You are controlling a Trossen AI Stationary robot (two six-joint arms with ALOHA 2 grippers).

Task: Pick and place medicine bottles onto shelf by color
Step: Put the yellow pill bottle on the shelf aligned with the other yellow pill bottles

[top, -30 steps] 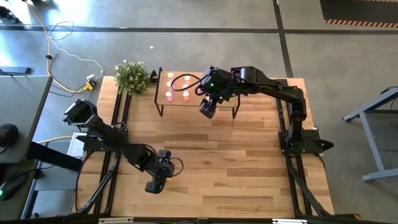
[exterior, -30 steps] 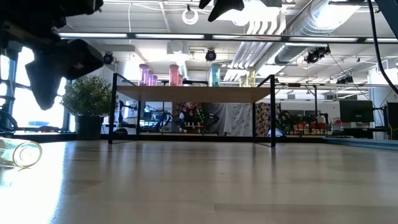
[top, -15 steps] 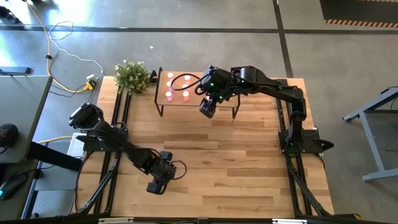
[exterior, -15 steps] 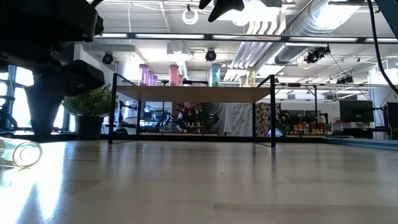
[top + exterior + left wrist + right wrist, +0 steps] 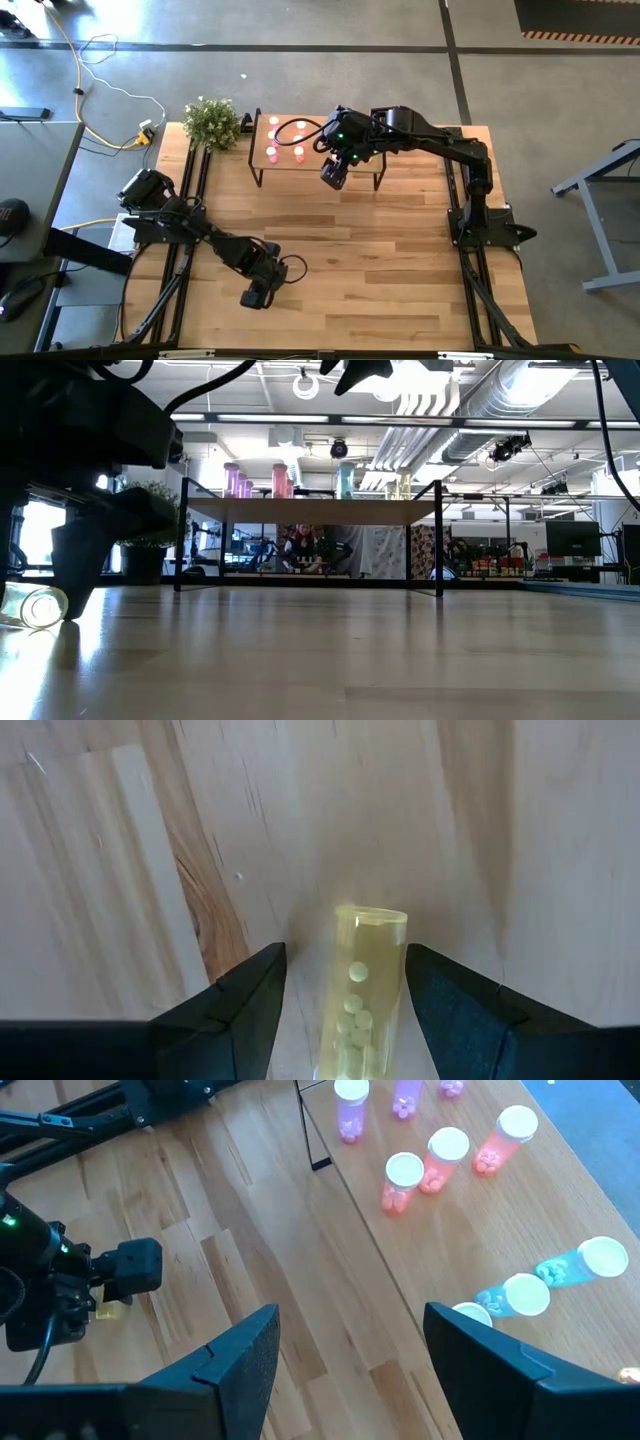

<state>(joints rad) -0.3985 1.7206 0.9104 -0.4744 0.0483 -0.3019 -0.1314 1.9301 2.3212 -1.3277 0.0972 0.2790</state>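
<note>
A clear yellow medicine bottle (image 5: 365, 990) holding small pills lies on its side on the wooden tabletop; it also shows at the left of the low view, bottle (image 5: 40, 607). My left gripper (image 5: 345, 952) points down over it, open, with one finger on each side of the bottle's length. In the high view the left gripper (image 5: 256, 296) is near the table's front left. The shelf (image 5: 315, 158) stands at the far middle with several pink, red-orange and blue bottles (image 5: 425, 1165) upright on it. My right gripper (image 5: 350, 1370) hangs open above the shelf's right end (image 5: 335, 175).
A potted plant (image 5: 212, 122) stands at the table's far left corner beside the shelf. Bare wooden planks (image 5: 380, 260) lie between the shelf and the front edge. The shelf's thin black legs (image 5: 439, 540) reach down to the table.
My left gripper has come down toward the table and a little toward the right edge, lowering its open fingers around the lying yellow bottle. The bottle has stayed where it was.
</note>
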